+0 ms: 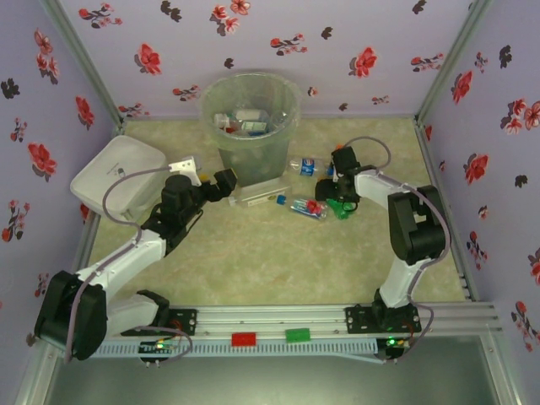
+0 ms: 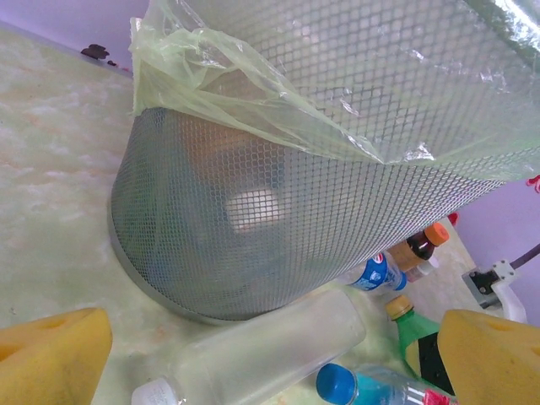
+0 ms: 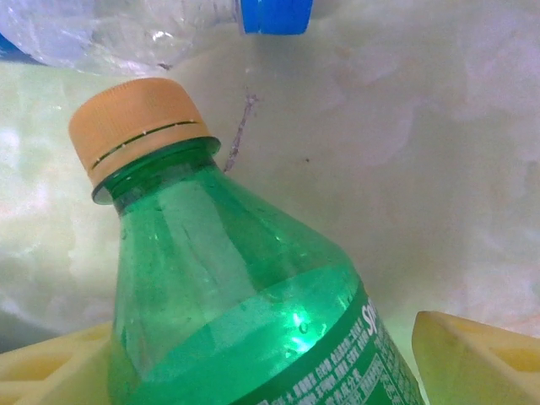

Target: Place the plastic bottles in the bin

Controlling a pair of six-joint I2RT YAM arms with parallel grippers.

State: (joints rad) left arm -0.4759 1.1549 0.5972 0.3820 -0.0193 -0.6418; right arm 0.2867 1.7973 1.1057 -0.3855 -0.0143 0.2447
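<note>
Open right claw point(image 3: 261, 363) astride green bottle point(image 3: 228, 278); left claw point(image 2: 274, 363) wide.

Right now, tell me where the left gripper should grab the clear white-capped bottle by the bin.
Take the clear bottle across its straight mid-body, from above on the near side. It lies on its side at the foot of the bin, which blocks the far side. Its length runs nearly from pad to pad of the open left gripper, so the wrist probably needs turning.
</note>
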